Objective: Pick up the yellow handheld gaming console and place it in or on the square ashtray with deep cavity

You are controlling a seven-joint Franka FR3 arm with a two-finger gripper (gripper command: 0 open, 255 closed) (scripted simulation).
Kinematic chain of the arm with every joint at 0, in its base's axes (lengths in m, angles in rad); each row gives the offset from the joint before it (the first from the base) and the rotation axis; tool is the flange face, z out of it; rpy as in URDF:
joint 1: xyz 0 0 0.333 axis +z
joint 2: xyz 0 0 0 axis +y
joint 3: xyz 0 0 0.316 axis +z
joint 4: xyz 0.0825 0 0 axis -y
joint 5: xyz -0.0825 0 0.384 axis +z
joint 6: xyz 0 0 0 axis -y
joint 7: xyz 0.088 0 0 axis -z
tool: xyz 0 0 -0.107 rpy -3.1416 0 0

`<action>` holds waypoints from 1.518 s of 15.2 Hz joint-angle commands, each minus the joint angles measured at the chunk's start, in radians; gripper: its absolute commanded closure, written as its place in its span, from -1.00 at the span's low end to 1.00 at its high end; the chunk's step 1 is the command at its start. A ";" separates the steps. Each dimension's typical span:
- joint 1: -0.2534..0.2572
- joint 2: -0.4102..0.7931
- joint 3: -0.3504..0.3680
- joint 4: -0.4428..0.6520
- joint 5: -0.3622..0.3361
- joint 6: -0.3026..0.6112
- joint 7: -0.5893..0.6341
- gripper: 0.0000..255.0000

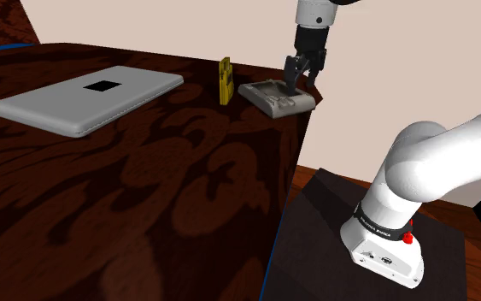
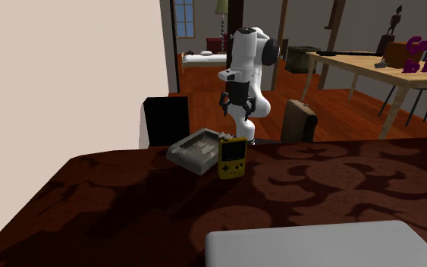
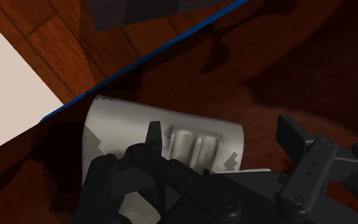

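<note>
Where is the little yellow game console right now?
In the shoulder view the console stands upright on the table, just left of the grey ashtray, which the gripper hovers over.

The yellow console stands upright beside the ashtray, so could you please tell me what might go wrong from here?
1. The console stands on a narrow end, so a brushing finger could topple it.
2. The open gripper hangs over the ashtray, not the console. Closing here may grab the wrong thing.
3. The ashtray sits near the table corner, and a nudge might push it off.
</note>
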 commanded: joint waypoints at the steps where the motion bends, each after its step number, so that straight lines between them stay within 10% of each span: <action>1: 0.000 0.000 0.000 0.000 0.000 0.000 0.000 -1.00; 23: -0.077 0.986 0.060 1.119 0.049 -0.200 0.488 -1.00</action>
